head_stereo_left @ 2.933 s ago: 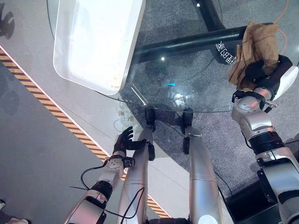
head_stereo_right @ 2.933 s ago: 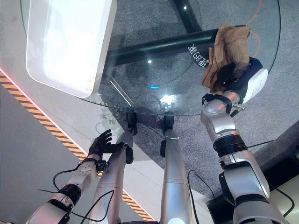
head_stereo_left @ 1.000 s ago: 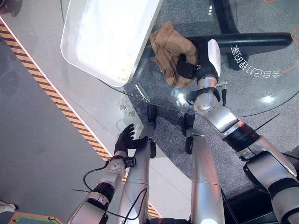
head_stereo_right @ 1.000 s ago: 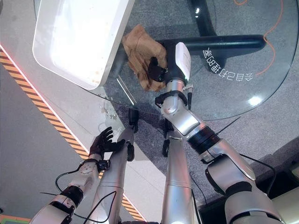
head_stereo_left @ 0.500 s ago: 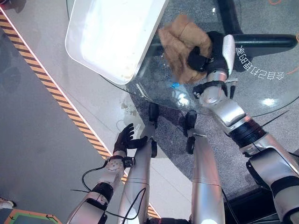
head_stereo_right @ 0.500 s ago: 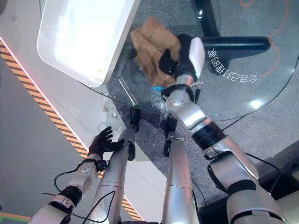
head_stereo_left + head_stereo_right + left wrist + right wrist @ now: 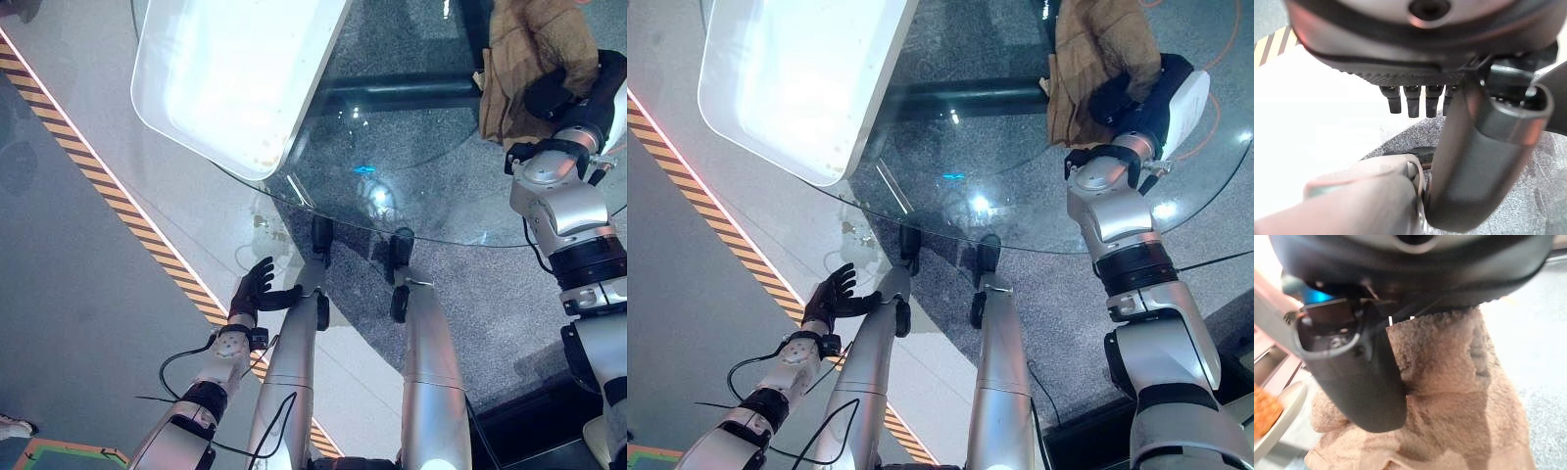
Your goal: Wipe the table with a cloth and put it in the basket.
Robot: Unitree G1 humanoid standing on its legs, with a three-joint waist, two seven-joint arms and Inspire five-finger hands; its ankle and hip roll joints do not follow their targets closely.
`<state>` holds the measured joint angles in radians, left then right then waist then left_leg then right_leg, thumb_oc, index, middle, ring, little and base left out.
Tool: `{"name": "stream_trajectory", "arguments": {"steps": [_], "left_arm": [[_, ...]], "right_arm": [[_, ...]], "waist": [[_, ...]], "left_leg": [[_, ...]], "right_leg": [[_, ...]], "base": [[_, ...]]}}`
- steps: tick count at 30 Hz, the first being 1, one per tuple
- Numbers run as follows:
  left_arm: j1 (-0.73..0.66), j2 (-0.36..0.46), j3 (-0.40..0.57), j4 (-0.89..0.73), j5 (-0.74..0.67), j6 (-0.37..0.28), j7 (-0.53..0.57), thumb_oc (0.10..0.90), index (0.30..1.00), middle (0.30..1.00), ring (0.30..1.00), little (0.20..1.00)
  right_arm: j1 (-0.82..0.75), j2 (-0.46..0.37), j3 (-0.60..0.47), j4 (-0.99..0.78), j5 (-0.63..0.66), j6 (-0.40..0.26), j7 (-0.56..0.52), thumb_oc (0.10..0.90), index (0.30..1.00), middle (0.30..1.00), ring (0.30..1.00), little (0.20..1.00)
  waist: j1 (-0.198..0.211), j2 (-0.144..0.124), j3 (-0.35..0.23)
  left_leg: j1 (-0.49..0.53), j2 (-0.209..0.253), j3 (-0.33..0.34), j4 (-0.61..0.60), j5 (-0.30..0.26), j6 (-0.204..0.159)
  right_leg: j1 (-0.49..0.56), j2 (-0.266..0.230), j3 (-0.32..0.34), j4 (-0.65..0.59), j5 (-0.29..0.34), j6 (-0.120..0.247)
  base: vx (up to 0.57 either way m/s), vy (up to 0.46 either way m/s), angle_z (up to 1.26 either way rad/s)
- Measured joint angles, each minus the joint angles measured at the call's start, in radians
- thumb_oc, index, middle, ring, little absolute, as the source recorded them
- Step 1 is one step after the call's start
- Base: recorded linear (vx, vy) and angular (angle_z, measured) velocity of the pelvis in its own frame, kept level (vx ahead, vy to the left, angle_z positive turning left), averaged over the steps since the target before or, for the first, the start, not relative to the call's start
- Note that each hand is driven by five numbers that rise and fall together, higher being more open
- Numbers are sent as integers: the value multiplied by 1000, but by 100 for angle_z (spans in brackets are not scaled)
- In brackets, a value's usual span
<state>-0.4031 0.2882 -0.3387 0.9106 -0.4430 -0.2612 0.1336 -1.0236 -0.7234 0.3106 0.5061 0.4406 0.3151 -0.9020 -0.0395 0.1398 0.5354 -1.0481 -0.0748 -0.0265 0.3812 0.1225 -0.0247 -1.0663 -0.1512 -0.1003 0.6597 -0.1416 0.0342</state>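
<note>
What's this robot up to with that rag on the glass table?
It is wiping the table. Its right hand grips a brown cloth and presses it on the far right part of the round glass table. The left hand hangs idle below the table's edge, fingers relaxed. A white basket sits on the table's left side, and the cloth is not yet in it.

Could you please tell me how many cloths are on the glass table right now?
1: a brown cloth at the far right of the table, by the right robot hand. The bright inside of the white basket could hide another.
</note>
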Motion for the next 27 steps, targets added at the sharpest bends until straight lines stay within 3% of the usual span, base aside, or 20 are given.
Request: {"name": "stream_trajectory", "arguments": {"steps": [10, 19, 25, 27], "left_arm": [[0, 8, -2, 1, -6, 6, -12, 800, 900, 900, 900, 900], [1, 16, -7, 13, -11, 13, -17, 800, 900, 900, 900, 900], [1, 16, -4, 12, -12, 17, -19, 800, 900, 900, 900, 900], [6, 14, 1, 11, -12, 21, -20, 800, 900, 900, 900, 900]], "right_arm": [[14, 2, -86, 81, 56, -96, -143, 100, 300, 300, 300, 200], [22, 14, -131, 143, 72, -149, -189, 100, 300, 300, 300, 200], [24, 16, -131, 132, 51, -141, -181, 100, 300, 300, 300, 200], [25, 16, -129, 100, 23, -105, -153, 100, 300, 300, 300, 200]], "waist": [[8, 1, 1], [7, 2, 1], [5, 2, 1], [2, 2, 1]], "left_leg": [[-6, -9, 34, -14, -3, 14], [-6, -13, 39, -17, -3, 16], [-3, -15, 40, -30, -1, 18], [-2, -15, 40, -34, 0, 18]], "right_leg": [[-20, -10, 32, -2, 9, 15], [-23, -15, 38, -3, 10, 17], [-23, -15, 39, -3, 10, 17], [-23, -15, 40, -3, 10, 17]], "base": [[3, 6, -3], [4, 28, 0], [2, 28, 0], [0, 0, 0]]}}
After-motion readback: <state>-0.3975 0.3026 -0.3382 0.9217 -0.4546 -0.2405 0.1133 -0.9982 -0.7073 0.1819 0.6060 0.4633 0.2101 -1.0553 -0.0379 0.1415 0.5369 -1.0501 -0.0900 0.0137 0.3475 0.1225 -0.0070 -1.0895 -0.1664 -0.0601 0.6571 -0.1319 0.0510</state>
